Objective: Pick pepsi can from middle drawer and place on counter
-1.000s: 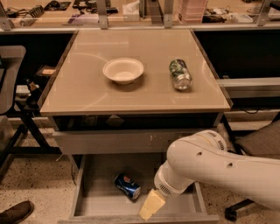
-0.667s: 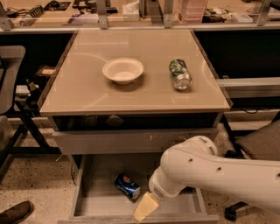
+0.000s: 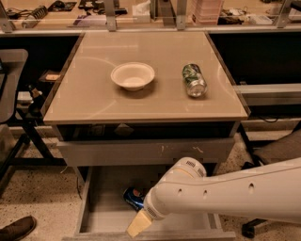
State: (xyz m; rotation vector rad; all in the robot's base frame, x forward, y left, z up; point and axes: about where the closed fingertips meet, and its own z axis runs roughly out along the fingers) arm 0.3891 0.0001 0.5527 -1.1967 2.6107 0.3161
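Shifted toward 9 o'clock, pincer (image 3: 138, 225), grip state untellable, hangs over middle drawer (image 3: 104, 220); pepsi can (image 3: 133, 197) at its 12 o'clock; glossy beige table (image 3: 94, 100) beyond.

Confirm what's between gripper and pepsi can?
Only bare middle drawer floor, per the camera view; the gripper hangs near the drawer's front, the pepsi can close behind it.

Warm indoor light over a speckled stone floor (image 3: 40, 197). A long workbench (image 3: 66, 21) cluttered with small items runs along the back, with metal posts (image 3: 110, 14) rising from it. A grey chair (image 3: 10, 80) stands at left, a brown shoe (image 3: 16, 228) at the lower left corner. The gripper (image 3: 139, 223) hangs low at the bottom edge
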